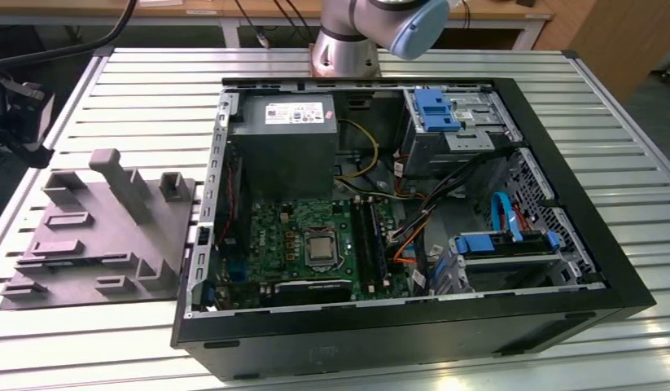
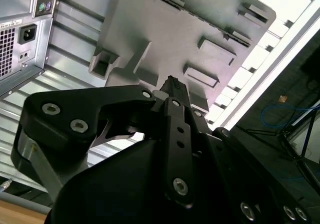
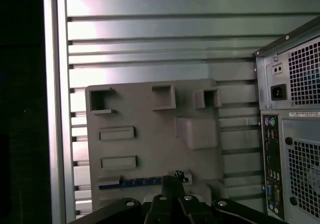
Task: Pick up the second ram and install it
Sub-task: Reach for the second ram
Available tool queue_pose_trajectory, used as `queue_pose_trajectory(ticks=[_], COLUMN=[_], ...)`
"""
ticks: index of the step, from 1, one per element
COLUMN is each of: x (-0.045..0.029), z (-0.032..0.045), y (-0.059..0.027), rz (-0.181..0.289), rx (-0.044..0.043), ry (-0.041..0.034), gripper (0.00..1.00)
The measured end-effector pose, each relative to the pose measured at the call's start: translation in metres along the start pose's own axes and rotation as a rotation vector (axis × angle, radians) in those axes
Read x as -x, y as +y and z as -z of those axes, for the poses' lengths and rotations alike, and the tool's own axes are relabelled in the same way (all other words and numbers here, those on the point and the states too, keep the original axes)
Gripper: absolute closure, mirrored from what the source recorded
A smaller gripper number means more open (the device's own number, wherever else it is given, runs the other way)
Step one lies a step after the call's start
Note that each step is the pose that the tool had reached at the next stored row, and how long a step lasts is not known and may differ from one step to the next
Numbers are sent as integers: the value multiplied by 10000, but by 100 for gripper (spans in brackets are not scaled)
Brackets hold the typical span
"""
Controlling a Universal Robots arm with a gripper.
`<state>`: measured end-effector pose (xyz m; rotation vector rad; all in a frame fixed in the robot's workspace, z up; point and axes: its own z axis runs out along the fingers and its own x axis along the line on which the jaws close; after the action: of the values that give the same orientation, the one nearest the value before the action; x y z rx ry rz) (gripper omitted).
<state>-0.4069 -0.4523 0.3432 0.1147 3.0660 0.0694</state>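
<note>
A table [image 1: 129, 90] of ribbed silver slats is carrying everything. Past its far edge, behind the open computer case [image 1: 422, 346], a wooden bench [image 1: 204, 8] with hanging cables is closing off the room.

In the exterior view, dark equipment [image 1: 15, 106] is standing off the table, well to the exterior view's left of the case. Closer in on that same side, a grey fixture [image 1: 96, 236] with upright posts is lying flat on the slats, near the case's wall. The case is lying on its side with its panel off. Inside it are showing a grey power supply [image 1: 282, 147], a green motherboard [image 1: 280, 244] and blue-tabbed drive bays [image 1: 438, 110]. Behind the case the arm [image 1: 356, 32] is rising out of the picture. To the exterior view's right of the case, a band of slats is running out to the table's edge.

The second ram [image 3: 135, 183] is standing on its long edge in the fixture, beside the case and apart from it, with its length pointing toward the case's rear wall. The gripper [image 3: 173, 178] is hanging over the fixture, outside the case. In the first wrist view its black tips are overlapping the ram's end nearer the case, and whether they are touching it cannot be told. The jaws are sitting together with nothing visible between them. Open slats are lying around the fixture on its sides away from the case, out to the table's side rail.
</note>
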Motion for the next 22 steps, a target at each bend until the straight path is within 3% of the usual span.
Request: queue_pose_trajectory(ticks=[16, 22], x=[-36, -57], z=[-174, -247], y=[-223, -270], rz=[0, 0], rx=[0, -1], ry=[0, 1], gripper=[90, 90])
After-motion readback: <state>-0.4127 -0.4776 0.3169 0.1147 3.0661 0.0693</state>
